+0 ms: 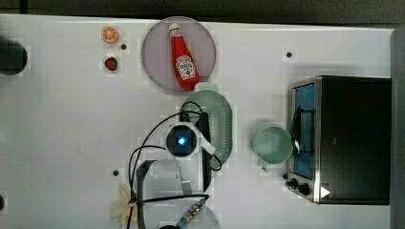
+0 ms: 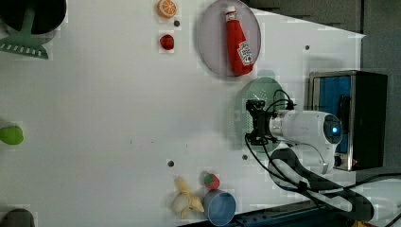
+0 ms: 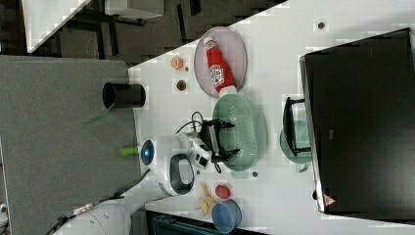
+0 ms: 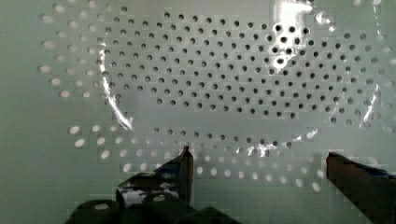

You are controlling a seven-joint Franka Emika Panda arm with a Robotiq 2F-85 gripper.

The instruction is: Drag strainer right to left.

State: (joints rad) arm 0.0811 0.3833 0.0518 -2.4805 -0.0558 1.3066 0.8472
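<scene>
Strainer [image 1: 220, 124] mid-table, touching the grey plate [image 1: 157, 62] at the top view's upper side; mint mug [image 1: 272, 144] just beside on the top view's right, toaster oven [image 1: 351, 138] beyond. Ketchup bottle [image 1: 184, 57] lying on plate. Strainer empty. Gripper [image 4: 257, 161] jaws wide apart over perforated bottom, holding nothing. Blue cup [image 3: 226, 215], banana [image 3: 205, 199] near robot base in right view.
</scene>
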